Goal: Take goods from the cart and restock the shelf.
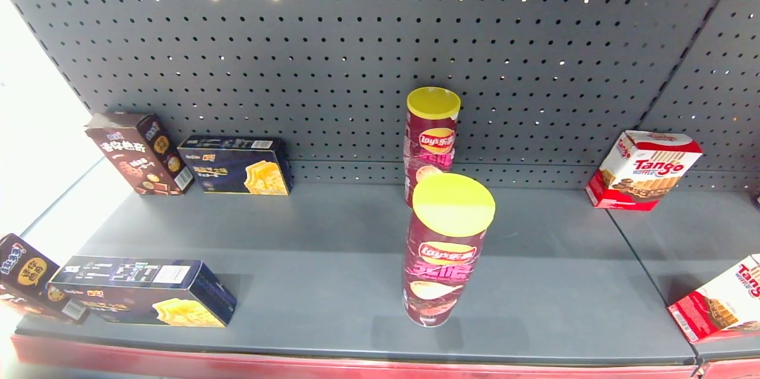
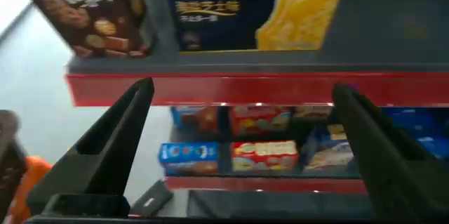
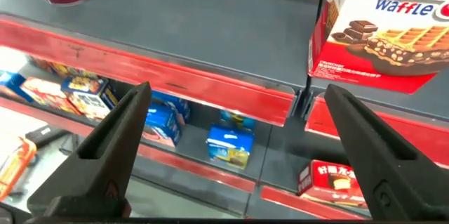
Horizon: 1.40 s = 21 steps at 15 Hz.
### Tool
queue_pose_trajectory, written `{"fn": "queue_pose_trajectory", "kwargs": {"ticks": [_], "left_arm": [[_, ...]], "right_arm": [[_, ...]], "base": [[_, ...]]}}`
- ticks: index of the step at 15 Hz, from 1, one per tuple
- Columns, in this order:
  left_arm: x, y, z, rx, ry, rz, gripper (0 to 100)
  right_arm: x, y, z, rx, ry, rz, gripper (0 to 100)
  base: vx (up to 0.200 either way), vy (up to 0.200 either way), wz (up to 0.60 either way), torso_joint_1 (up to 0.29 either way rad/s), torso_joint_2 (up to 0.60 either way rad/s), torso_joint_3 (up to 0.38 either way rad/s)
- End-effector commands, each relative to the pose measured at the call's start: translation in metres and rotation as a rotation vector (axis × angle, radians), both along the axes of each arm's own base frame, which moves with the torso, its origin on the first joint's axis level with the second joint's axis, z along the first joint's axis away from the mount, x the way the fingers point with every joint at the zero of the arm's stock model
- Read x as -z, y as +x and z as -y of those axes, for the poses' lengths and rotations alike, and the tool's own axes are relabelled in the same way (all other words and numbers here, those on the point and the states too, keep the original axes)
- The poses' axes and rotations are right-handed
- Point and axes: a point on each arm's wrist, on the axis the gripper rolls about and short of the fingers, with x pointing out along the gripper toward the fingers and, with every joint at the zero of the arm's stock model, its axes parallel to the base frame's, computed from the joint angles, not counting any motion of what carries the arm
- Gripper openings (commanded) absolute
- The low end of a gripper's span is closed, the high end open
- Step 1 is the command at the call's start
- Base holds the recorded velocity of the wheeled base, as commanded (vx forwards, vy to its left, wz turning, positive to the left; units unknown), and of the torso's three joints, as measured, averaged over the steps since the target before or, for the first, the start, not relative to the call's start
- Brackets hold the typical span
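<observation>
Two cans upright mid-shelf (image 1: 332,272): front can (image 1: 446,254) at 6 o'clock of rear can (image 1: 431,141) | left gripper (image 2: 242,87), right gripper (image 3: 237,90): fingers spread, empty | cans probably light, stiff, smooth, tippy; hold mid-body.

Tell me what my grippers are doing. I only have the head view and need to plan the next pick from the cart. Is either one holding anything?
Observer: No. The left gripper is open, with nothing between its fingers.
Operator: And the right one?
Observer: The right gripper is open and empty too.
Operator: Where are they relative to the shelf?
Observer: Both are in front of the shelf's red front edge. Past the left gripper, a lower shelf already holds a blue box and a red box.
</observation>
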Motion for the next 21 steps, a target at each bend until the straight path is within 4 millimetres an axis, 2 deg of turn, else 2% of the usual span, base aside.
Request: {"fn": "queue_pose_trajectory", "kwargs": {"ticks": [1,3,6,8,13,14,17,21], "left_arm": [[0.0044,-0.0008,0.0011,0.058,0.003,-0.033,100],[0.0054,-0.0021,0.0029,0.156,0.129,-0.049,100],[0.006,-0.0018,0.003,0.157,0.113,-0.049,100],[0.006,-0.0021,0.0037,0.192,0.098,-0.047,100],[0.0055,-0.0022,0.004,0.203,0.105,-0.048,100],[0.0054,-0.0021,0.0039,0.191,0.104,-0.05,100],[0.0045,0.0019,0.0058,-0.049,0.101,-0.111,100],[0.0059,-0.0021,0.0064,-0.074,0.101,-0.036,100]], "right_arm": [[0.0003,-0.0021,0.0003,0.0,0.013,0.023,100],[0.0008,-0.0033,0.0007,0.008,0.019,0.042,100],[0.0007,-0.0033,0.0017,0.054,0.017,0.042,100],[0.0059,0.0016,0.0024,0.204,0.028,-0.077,100],[0.0071,-0.0035,0.003,0.209,0.037,-0.015,100],[0.0071,-0.0035,0.003,0.209,0.037,-0.015,100],[0.0071,-0.0035,0.0029,0.21,0.036,-0.014,100],[0.0072,-0.0036,0.0026,0.229,0.037,-0.016,100]], "base": [[0.0,0.0,0.0,0.0,0.0,0.0],[0.0,0.0,0.0,0.0,0.0,0.0],[0.0,0.0,0.0,0.0,0.0,0.0],[0.0,0.0,0.0,0.0,0.0,0.0],[0.0,0.0,0.0,0.0,0.0,0.0],[0.0,0.0,0.0,0.0,0.0,0.0],[0.0,0.0,0.0,0.0,0.0,0.0],[0.0,0.0,0.0,0.0,0.0,0.0]]}}
